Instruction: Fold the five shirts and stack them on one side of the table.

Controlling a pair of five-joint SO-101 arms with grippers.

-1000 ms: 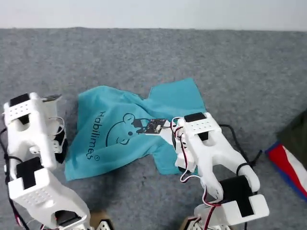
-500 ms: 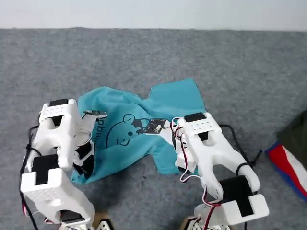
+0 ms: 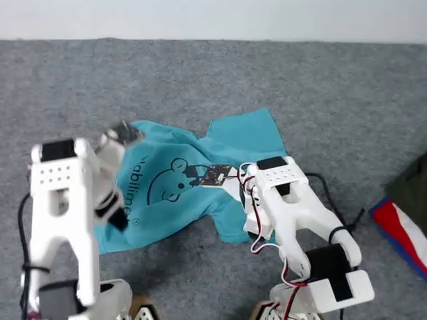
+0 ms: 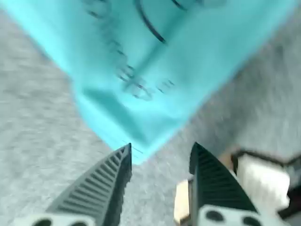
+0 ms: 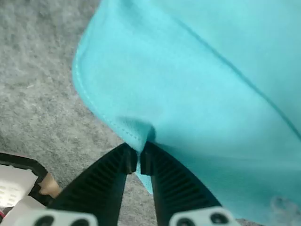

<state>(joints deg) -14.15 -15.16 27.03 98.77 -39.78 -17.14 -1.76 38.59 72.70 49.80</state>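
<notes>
A teal shirt [image 3: 187, 180] with a dark bear print lies crumpled on the grey table. My right arm [image 3: 283, 193] rests over its near right edge. In the right wrist view my right gripper [image 5: 138, 157] is shut on the shirt's [image 5: 197, 80] hem, with the cloth pinched between the dark fingertips. My left arm [image 3: 63, 180] stands raised over the shirt's left side. My left gripper [image 4: 161, 148] hangs open above the shirt's [image 4: 178, 56] near corner, clear of it, with nothing between its fingers.
A red, white and blue cloth [image 3: 400, 230] and a dark green one [image 3: 410, 183] lie at the right edge. Grey table surface [image 3: 267, 80] stretches bare behind the shirt to a white wall.
My left arm swung in from the left edge onto the shirt's left side, then rose above it. The shirt's near left corner shifted slightly. The right arm has kept still.
</notes>
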